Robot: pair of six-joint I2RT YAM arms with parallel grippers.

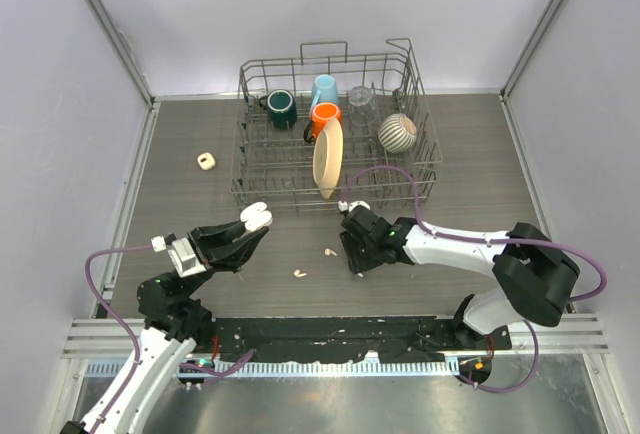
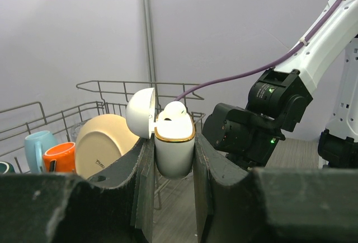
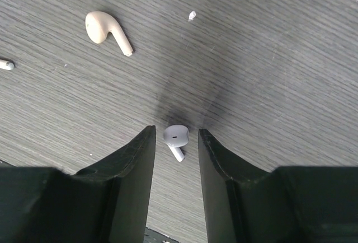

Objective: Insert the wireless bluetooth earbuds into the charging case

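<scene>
Left gripper (image 2: pixel 174 142) clamped on white charging case (image 2: pixel 174 158), lid (image 2: pixel 140 112) flipped open leftward, one earbud (image 2: pixel 175 108) seated inside. Cream plate (image 2: pixel 103 142) in wire rack (image 2: pixel 112 84) behind.

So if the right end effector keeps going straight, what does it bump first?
The right end effector would probably meet the white earbud lying right in front of it, then the table; depth is unclear.

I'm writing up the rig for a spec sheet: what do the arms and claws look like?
The left arm and right arm have white shells and black joints, each trailed by a purple cable. The left claw and right claw are black with matte wedge-shaped fingers.
</scene>
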